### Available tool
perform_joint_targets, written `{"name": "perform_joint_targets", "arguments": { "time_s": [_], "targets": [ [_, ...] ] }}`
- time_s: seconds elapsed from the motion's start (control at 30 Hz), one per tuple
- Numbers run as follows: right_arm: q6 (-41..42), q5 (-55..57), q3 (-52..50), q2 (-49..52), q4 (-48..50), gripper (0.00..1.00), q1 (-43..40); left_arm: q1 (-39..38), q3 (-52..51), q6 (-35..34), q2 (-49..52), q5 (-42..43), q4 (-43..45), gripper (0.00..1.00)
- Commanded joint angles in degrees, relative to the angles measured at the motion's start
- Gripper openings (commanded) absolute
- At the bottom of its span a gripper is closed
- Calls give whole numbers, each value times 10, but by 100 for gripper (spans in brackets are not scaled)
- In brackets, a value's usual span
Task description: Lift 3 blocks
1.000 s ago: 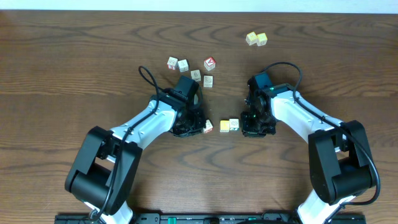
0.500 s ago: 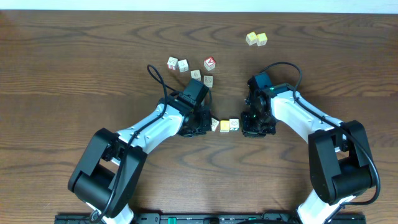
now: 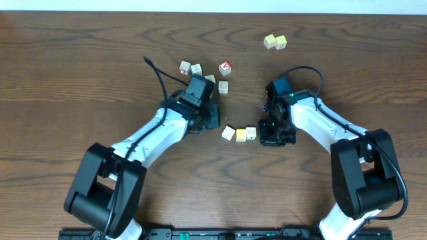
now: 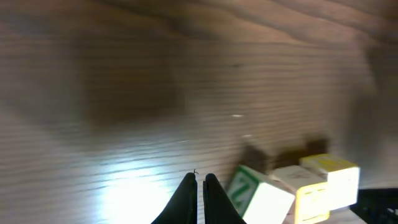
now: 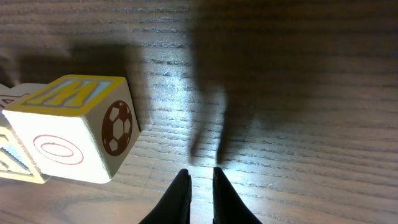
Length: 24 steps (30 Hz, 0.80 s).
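Only right wrist shows ball picture on block [image 5: 74, 130]; left fingers [image 4: 185, 202], right fingers [image 5: 176, 200] together, empty.

Camera layout
Overhead looks down at a slant; both wrist views skim the table [image 3: 67, 67] closely — all share the blocks [image 3: 241, 134].

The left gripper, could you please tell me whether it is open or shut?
Shut. In the left wrist view the left gripper shows its jaws almost touching, with nothing held between them.
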Motion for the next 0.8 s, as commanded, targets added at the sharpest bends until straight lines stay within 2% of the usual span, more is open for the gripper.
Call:
{"name": "perform_joint_targets", "arguments": {
  "time_s": [0.0,0.77],
  "targets": [
    [2,3,10,-2,1,11,8,-22,9,10,27,30,10,7],
    [2,3,10,-2,1,11,8,-29,0,-16,32,55,-18,7]
  ]
}}
